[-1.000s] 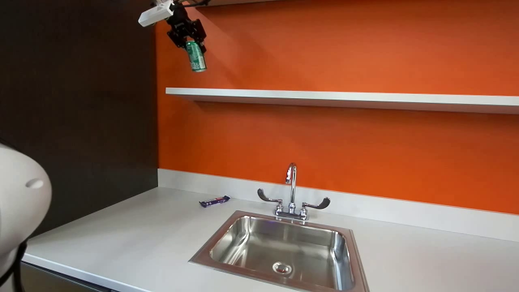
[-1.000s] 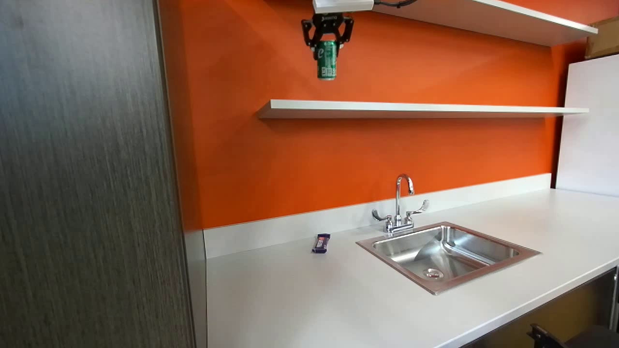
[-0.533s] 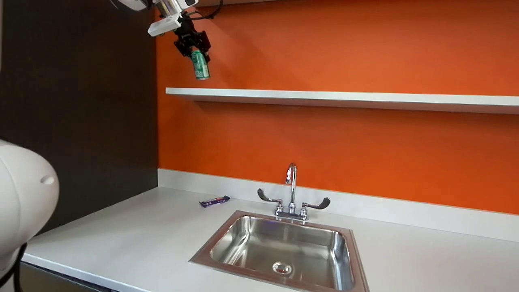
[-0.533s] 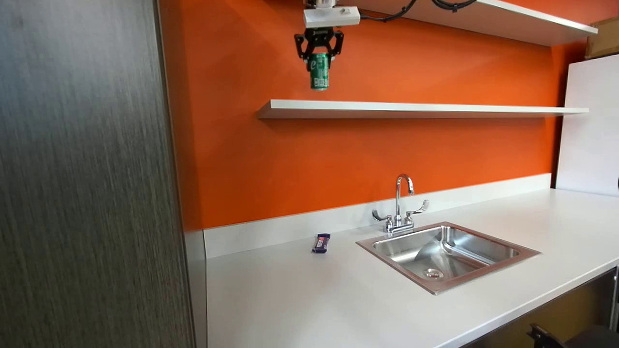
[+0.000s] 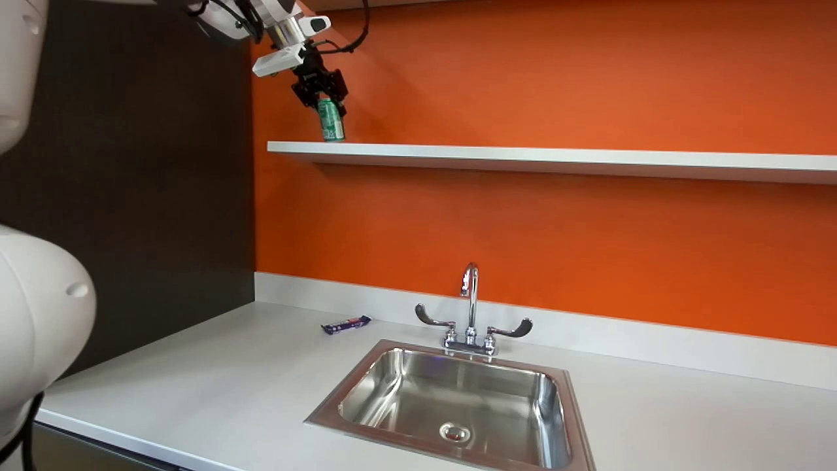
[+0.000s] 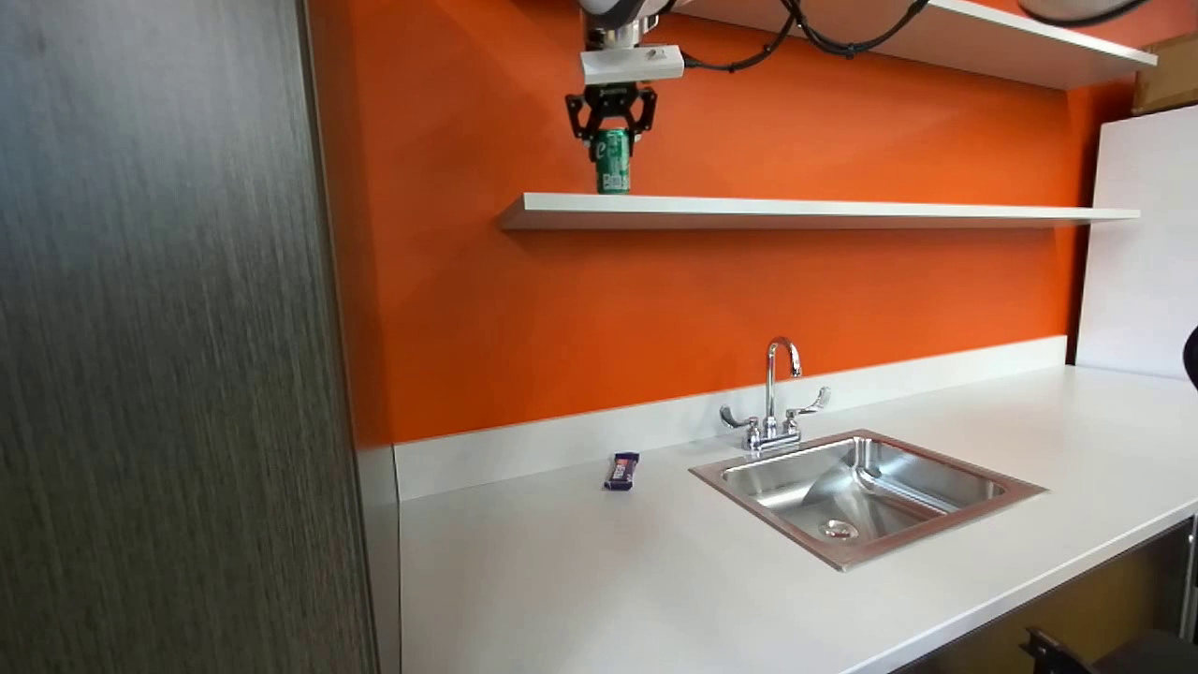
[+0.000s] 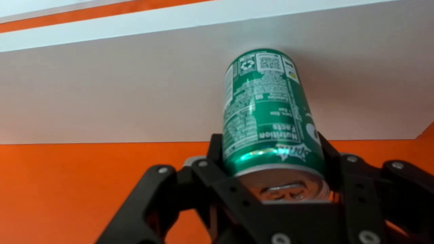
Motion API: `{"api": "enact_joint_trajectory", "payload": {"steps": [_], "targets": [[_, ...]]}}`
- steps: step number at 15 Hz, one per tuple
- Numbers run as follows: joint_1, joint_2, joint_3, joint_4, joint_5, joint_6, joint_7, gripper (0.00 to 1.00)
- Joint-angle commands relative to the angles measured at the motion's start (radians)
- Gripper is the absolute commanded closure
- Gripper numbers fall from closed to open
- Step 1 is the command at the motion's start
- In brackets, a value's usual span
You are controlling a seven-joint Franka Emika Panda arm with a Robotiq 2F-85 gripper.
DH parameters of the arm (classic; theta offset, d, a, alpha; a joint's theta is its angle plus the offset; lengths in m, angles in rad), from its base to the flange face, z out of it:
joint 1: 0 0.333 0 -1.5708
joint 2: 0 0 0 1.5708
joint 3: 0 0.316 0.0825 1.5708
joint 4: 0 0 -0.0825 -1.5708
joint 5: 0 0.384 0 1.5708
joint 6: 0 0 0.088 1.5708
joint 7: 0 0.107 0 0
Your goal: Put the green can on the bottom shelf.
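The green can (image 5: 331, 121) is upright, slightly tilted, near the left end of the lower white shelf (image 5: 523, 154) in an exterior view. In the wrist view the can (image 7: 271, 108) stands over the pale shelf top (image 7: 101, 91), its base behind the front edge. In an exterior view the can's base (image 6: 613, 178) meets the line of the shelf edge (image 6: 824, 208); I cannot tell whether it touches the shelf or hovers just above. My gripper (image 6: 614, 145) is shut around the can's upper part, one finger on each side. It also shows in the wrist view (image 7: 270, 149).
An upper shelf (image 6: 936, 37) hangs above, near the arm and its cables. The orange wall (image 5: 588, 78) is behind. A dark panel (image 5: 131, 163) stands at the left. Below are a purple candy bar (image 5: 346, 324), a sink (image 5: 451, 399) and a faucet (image 5: 471, 301).
My gripper has moved down with the can, from well above the lower shelf to shelf level, shifting slightly right in an exterior view. The grip on the can is unchanged.
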Motion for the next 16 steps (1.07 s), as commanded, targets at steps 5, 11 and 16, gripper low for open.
{"api": "enact_joint_trajectory", "payload": {"steps": [5, 11, 16], "targets": [[0.001, 0.081, -0.006, 0.132, 0.004, -0.049, -0.042, 0.62], [0.001, 0.12, -0.006, 0.192, 0.009, -0.088, -0.044, 0.05], [0.003, 0.111, -0.004, 0.196, 0.012, -0.122, -0.031, 0.0]]}}
